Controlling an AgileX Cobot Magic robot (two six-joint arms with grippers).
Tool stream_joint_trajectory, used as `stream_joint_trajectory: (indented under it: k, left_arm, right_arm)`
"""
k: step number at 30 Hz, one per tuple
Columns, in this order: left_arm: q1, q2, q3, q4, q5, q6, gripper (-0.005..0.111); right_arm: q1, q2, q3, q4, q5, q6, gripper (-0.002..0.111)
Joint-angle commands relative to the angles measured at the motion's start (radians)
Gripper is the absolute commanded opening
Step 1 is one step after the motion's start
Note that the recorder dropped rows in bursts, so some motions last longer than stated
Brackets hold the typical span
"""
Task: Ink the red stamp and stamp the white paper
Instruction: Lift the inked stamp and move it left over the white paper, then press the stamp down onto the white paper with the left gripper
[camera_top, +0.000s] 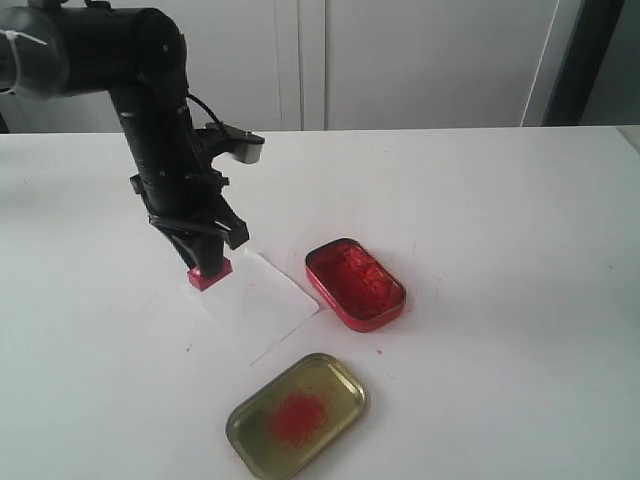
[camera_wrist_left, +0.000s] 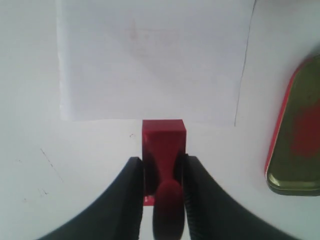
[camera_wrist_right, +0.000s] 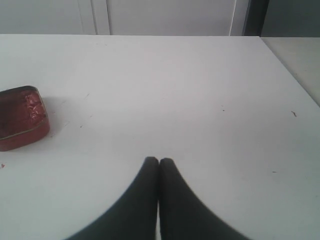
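One red stamp (camera_top: 210, 273), one white paper (camera_top: 262, 298), one open red tin (camera_top: 355, 284) of ink paste and one gold lid (camera_top: 296, 415) with a red smear inside lie on the white table (camera_top: 500, 200) — four items, with two grippers between the views.

In the exterior view only the left arm (camera_top: 150, 110) shows. It comes in from the upper left, bends at the elbow and points steeply down, so the left gripper (camera_top: 205, 250) aims at the tabletop. Its two dark fingers (camera_wrist_left: 131, 185) are clamped narrowly on the stamp's handle, one on each side, with the block base sticking out below the tips. The stamp is upright at the paper's far-left corner; the left wrist view puts the block right at the sheet's edge. Whether the base actually presses on the surface cannot be told.

The tin is just beside the paper's right side, and the lid lies nearer the camera, apart from both.

The right gripper (camera_wrist_right: 159, 162) appears only in its own wrist view — fingertips pressed together with nothing between them, over bare table, the red tin well off to one side.
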Motion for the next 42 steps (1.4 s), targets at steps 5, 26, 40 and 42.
stream_joint_trajectory:
  k: [5, 26, 40, 42]
  left_arm:
    - [-0.021, -0.045, 0.095, -0.061, -0.078, 0.057, 0.0]
    - [-0.098, 0.009, 0.095, 0.06, -0.265, 0.005, 0.0]
    - [-0.098, 0.065, 0.096, 0.083, -0.296, 0.005, 0.0]
    - [-0.098, 0.065, 0.096, 0.083, -0.305, 0.005, 0.0]
  right_arm:
    - [0.001, -0.004, 0.004, -0.006, -0.014, 0.0, 0.0]
    - [0.001, -0.004, 0.004, -0.006, -0.014, 0.0, 0.0]
    - [0.001, -0.004, 0.004, -0.006, -0.014, 0.0, 0.0]
    - [0.001, -0.004, 0.004, -0.006, -0.014, 0.0, 0.0]
